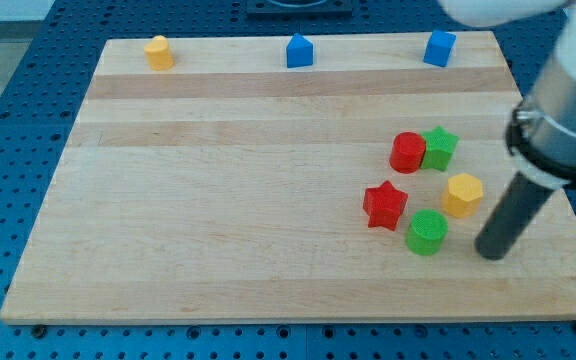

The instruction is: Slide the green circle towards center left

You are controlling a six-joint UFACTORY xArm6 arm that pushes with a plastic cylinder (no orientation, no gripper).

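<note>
my tip (491, 252) just right of green circle (427, 232), seemingly apart

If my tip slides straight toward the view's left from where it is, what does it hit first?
Most likely the green circle: it lies just left of my tip, slightly higher in the view, with bare board between them. Contact might be off-centre; depth is hard to judge.

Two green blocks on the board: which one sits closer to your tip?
The green circle, just to the view's left of my tip. The green star sits higher up, touching the red circle, well above my tip.
</note>
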